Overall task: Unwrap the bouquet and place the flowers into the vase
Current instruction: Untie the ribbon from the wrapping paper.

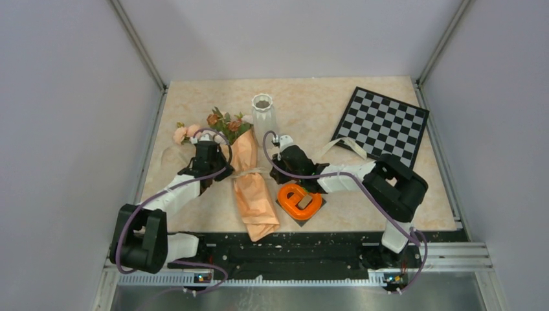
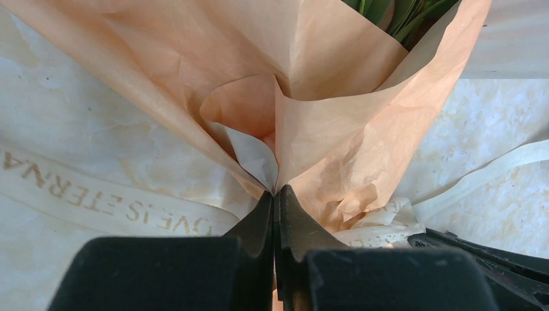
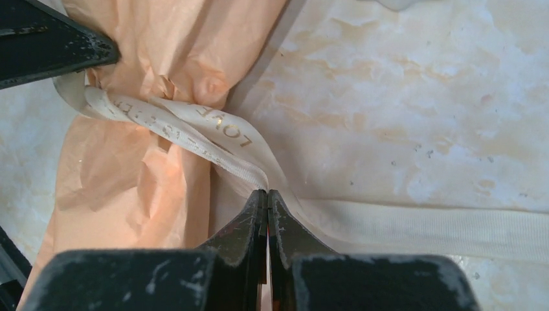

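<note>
Left fingers [image 2: 267, 207] shut on peach kraft-paper bouquet [image 2: 336, 142]; right fingers [image 3: 259, 208] shut on cream ribbon [image 3: 213, 129]. Risk: knot jams, bundle drags into ribbed white vase [image 1: 263, 113] at 12 o'clock.

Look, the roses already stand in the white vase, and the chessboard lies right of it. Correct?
No. The top view shows the roses wrapped in the bouquet lying on the table, not in the white vase. The chessboard does lie right of it.

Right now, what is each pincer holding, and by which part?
The left pincer pinches a paper fold of the bouquet; the right pincer pinches the ribbon beside the paper.
</note>
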